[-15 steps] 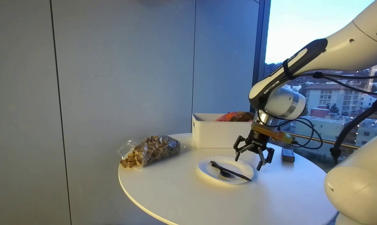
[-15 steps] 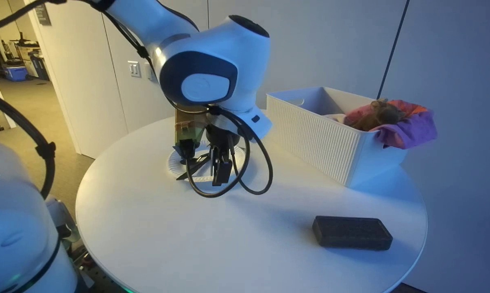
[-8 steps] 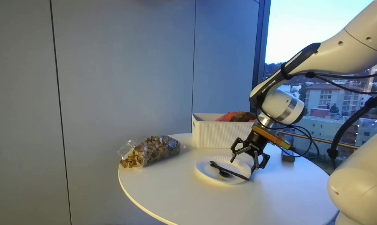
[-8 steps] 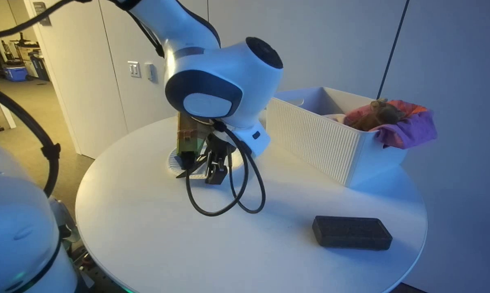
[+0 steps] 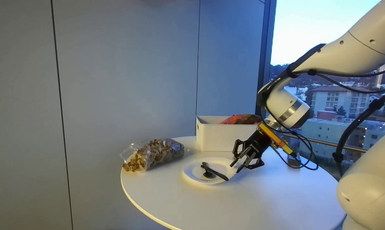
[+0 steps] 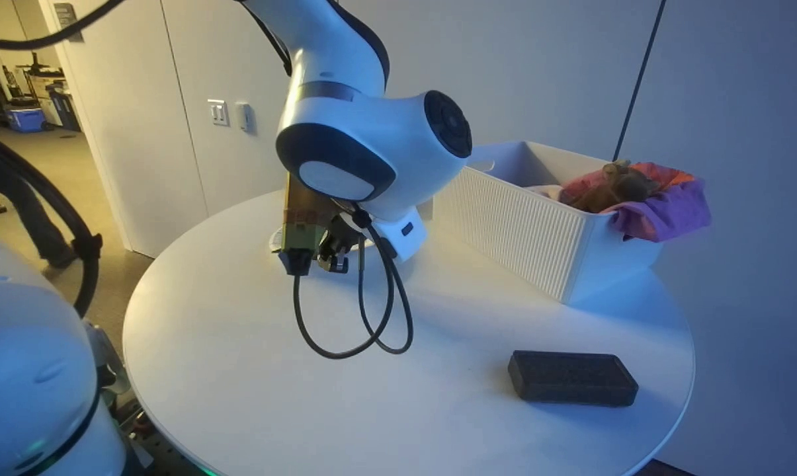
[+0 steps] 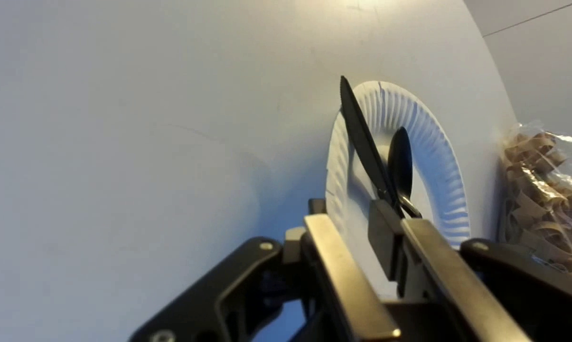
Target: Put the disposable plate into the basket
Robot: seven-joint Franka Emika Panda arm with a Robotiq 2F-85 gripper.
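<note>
The disposable plate [image 5: 192, 172] lies on the round table, a black knife [image 7: 361, 137] and a black spoon [image 7: 400, 161] on it. My gripper [image 5: 235, 168] is tilted at the plate's near edge. In the wrist view the plate's rim [image 7: 335, 190] passes between the fingertips of the gripper [image 7: 350, 216], which stand apart with a narrowed gap; the right fingertip is over the plate's inside. The white ribbed basket [image 6: 517, 231] stands behind. There the arm hides most of the plate [image 6: 276, 238].
A clear bag of brown pieces [image 5: 162, 153] lies beyond the plate by the table edge. Purple and orange cloth [image 6: 663, 208] hangs over one basket end, with a brown thing [image 6: 613, 188] on it. A dark block [image 6: 573, 378] rests on the table. Cables [image 6: 398, 311] hang below the wrist.
My gripper has moved across to the plate's edge, tilted further, and its fingers have drawn closer together. The plate with its cutlery has slid away from the robot, toward the bag.
</note>
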